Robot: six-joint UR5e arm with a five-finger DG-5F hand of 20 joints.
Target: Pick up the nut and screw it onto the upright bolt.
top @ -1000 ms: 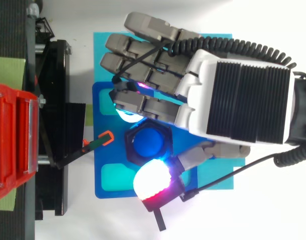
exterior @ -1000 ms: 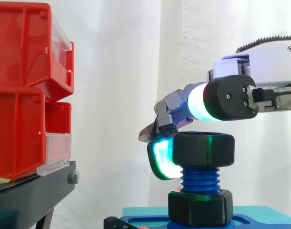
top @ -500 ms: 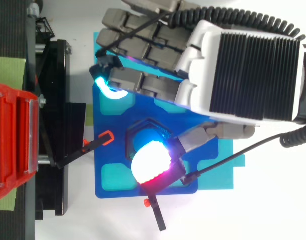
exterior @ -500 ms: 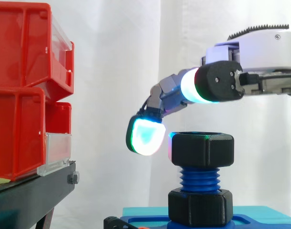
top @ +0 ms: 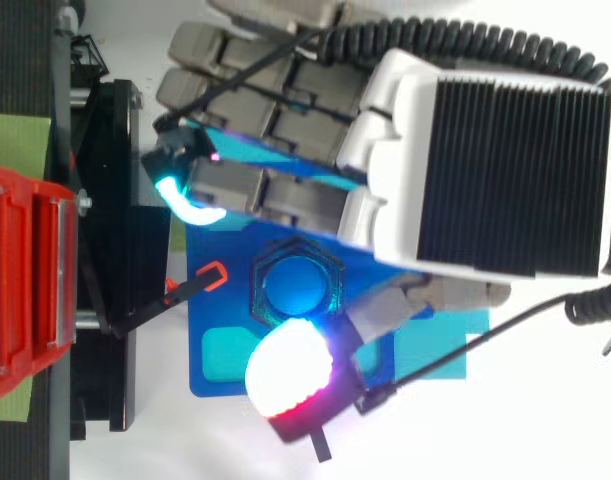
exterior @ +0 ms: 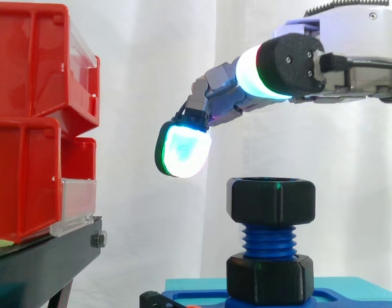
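One black hexagonal plastic nut sits on top of the blue threaded upright bolt, lower centre-right of the side view. Several threads are bare between it and the black hex collar at the bolt's foot. The robot hand hangs above it at upper right, fingers loosely spread and holding nothing. Its glowing green-white fingertip is up and left of the nut, clear of it. In the top view the nut is mid-frame on the blue base plate, partly under the hand.

Risks, as I judge them:
- The nut looks only part-way down (maybe a few turns on), so it prob. needs another grip and twist.
- Pads coming down off-centre could land on its top face, not its flats, or press one side and jam the thread.
- Too light a grip means the pads slip w/ no turn.
- Turning the wrong way backs it off.

Can't tell if it sits square on the thread.
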